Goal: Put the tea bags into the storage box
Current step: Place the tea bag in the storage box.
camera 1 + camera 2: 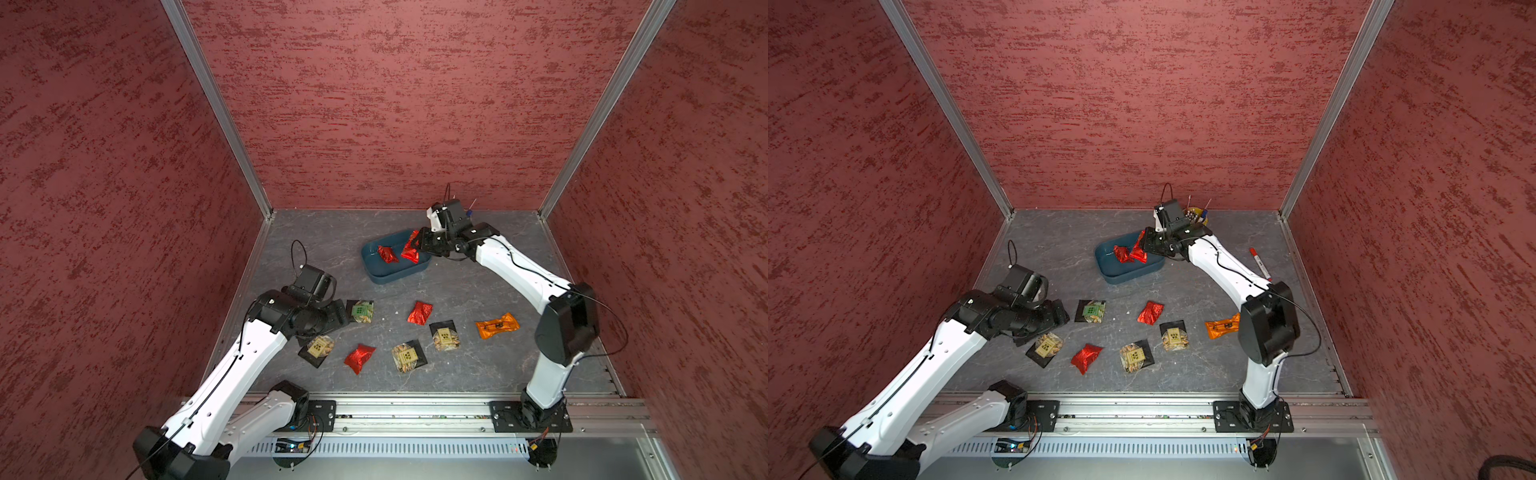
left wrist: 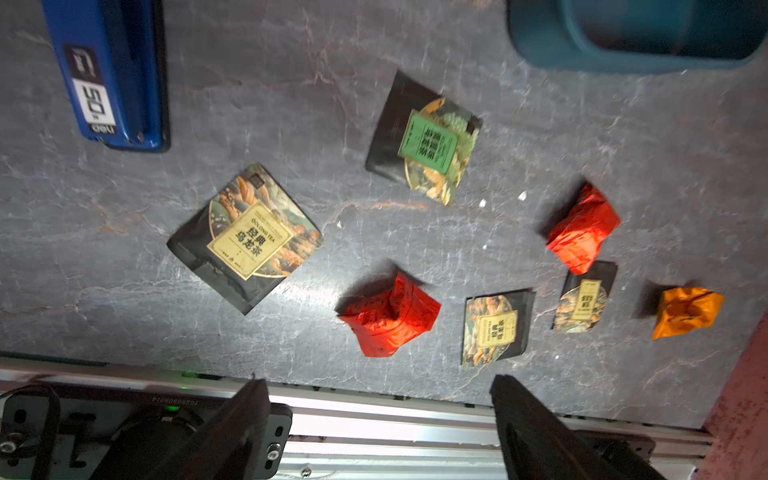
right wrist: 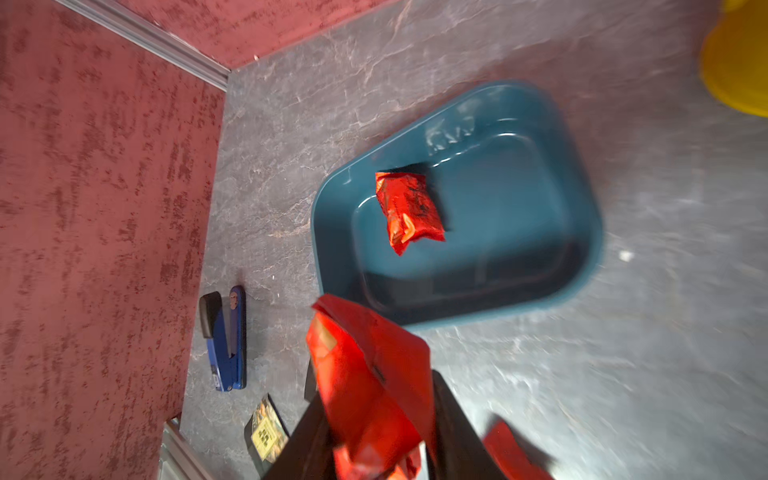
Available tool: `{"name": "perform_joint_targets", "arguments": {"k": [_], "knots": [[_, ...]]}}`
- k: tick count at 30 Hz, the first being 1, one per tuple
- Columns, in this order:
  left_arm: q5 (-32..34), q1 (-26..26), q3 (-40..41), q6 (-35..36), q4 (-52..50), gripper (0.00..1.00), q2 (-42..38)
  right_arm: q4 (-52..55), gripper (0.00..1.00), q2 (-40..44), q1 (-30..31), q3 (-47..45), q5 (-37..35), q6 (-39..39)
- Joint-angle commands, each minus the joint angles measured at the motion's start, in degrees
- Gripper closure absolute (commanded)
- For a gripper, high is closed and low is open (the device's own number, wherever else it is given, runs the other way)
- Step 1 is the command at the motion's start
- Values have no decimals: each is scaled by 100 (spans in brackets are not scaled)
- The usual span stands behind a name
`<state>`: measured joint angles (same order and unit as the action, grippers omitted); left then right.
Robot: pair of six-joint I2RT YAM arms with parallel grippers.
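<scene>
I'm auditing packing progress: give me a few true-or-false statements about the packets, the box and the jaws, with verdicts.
1. One shiny red foil sachet lies inside the shallow teal plastic storage box. True.
2. The right jaws are empty. False: they are shut on a second red foil sachet, held up at the box.
3. The orange foil sachet is in the box. False: it lies on the grey table.
4. The left jaws stand open, holding nothing. True.

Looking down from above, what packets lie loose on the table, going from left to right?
Tan-label pouch → red foil sachet → second tan-label pouch → third tan-label pouch → orange foil sachet. Green-label pouch and farther red sachet overlap sideways, so omitted.
</scene>
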<state>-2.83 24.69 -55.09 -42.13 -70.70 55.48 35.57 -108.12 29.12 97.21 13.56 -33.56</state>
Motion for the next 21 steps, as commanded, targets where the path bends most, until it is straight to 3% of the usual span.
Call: {"name": "perform_joint_targets", "arguments": {"k": [1, 7, 13, 21], "knots": [[44, 144, 367, -198, 405, 11, 19, 528, 65, -676, -30, 784, -304, 101], [-76, 556, 820, -228, 1104, 10, 452, 1311, 64, -2010, -30, 2307, -409, 304], [-117, 785, 998, -91, 1538, 10, 905, 1443, 64, -2549, -82, 2740, -477, 262], [-234, 860, 1364, 148, 2009, 8, 1210, 1508, 32, -2614, -129, 2918, -881, 192]]}}
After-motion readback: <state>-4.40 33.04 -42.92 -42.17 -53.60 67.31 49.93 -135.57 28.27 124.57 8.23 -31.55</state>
